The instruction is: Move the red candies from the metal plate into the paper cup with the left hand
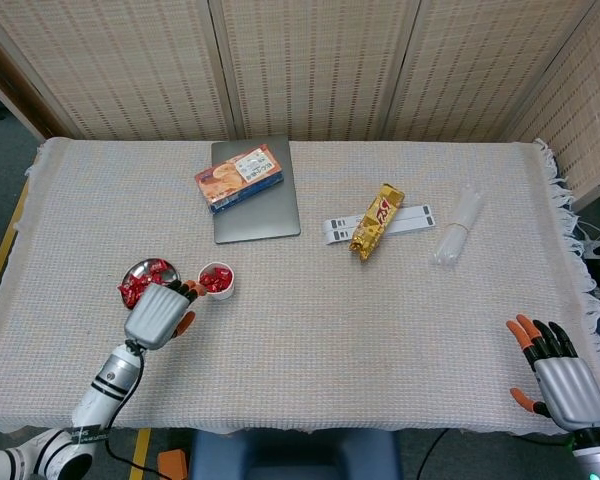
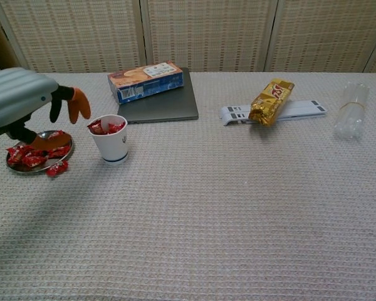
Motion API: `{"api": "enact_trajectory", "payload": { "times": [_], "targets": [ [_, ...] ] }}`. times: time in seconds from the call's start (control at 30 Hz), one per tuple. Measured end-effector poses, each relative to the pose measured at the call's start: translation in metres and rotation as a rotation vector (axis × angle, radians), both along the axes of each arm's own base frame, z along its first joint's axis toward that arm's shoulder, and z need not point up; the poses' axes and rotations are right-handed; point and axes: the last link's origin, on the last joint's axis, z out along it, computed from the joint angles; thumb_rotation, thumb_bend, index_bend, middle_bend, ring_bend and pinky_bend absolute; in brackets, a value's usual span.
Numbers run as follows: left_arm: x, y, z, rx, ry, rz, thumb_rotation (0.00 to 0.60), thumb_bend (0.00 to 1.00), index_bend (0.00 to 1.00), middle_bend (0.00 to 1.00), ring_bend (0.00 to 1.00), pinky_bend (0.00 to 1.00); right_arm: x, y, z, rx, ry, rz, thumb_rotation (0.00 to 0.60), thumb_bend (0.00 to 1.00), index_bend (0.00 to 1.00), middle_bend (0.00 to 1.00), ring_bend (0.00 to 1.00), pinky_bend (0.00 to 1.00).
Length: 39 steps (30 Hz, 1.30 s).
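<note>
A small metal plate (image 1: 132, 272) (image 2: 14, 167) at the table's left holds several red candies (image 1: 140, 284) (image 2: 34, 156); one candy (image 2: 56, 168) lies on the cloth by its rim. Right of the plate stands a white paper cup (image 1: 217, 281) (image 2: 111, 142) with red candies showing at its top. My left hand (image 1: 157, 313) (image 2: 22, 103) hovers near the plate, in front of it and left of the cup, fingers apart and holding nothing. My right hand (image 1: 557, 375) hovers open over the table's near right corner, seen only in the head view.
A biscuit box (image 1: 239, 177) lies on a grey laptop (image 1: 256, 212) at the back. A gold snack bag (image 1: 377, 221) sits on a white strip (image 1: 416, 215), and a clear plastic bundle (image 1: 458, 226) lies to the right. The cloth has a fringed right edge.
</note>
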Motion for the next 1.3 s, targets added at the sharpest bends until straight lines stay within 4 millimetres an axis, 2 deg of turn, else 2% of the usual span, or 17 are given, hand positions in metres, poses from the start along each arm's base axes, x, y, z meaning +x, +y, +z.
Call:
{"api": "enact_trajectory", "payload": {
  "times": [0.13, 0.23, 0.33, 0.6, 0.77, 1.3],
  "targets": [
    [-0.036, -0.016, -0.001, -0.023, 0.045, 0.066, 0.6, 0.37, 0.38, 0.48, 0.53, 1.0, 0.002, 0.002, 0.002, -0.008, -0.008, 0.014, 0.6, 0.11, 0.0, 0.0, 0.0, 0.0],
    [-0.052, -0.017, -0.004, -0.027, 0.093, 0.076, 0.6, 0.37, 0.3, 0.38, 0.53, 1.0, 0.003, 0.004, 0.002, -0.002, -0.013, 0.026, 0.6, 0.11, 0.0, 0.0, 0.0, 0.0],
    [-0.062, -0.016, -0.011, -0.02, 0.143, 0.063, 0.6, 0.39, 0.26, 0.31, 0.52, 1.0, 0.003, 0.005, 0.0, 0.009, -0.009, 0.029, 0.6, 0.11, 0.0, 0.0, 0.0, 0.0],
    [-0.068, -0.006, -0.036, -0.001, 0.229, 0.005, 0.6, 0.41, 0.24, 0.27, 0.52, 1.0, 0.002, 0.005, -0.002, 0.007, 0.005, 0.026, 0.6, 0.11, 0.0, 0.0, 0.0, 0.0],
    [-0.069, 0.005, -0.049, 0.017, 0.286, -0.025, 0.6, 0.43, 0.28, 0.29, 0.54, 1.0, 0.002, 0.005, -0.001, 0.009, 0.005, 0.021, 0.6, 0.11, 0.0, 0.0, 0.0, 0.0],
    [-0.076, 0.021, -0.062, 0.026, 0.374, -0.031, 0.6, 0.44, 0.4, 0.41, 0.56, 1.0, 0.001, 0.003, -0.001, 0.011, 0.01, 0.006, 0.6, 0.11, 0.0, 0.0, 0.0, 0.0]
  ]
}}
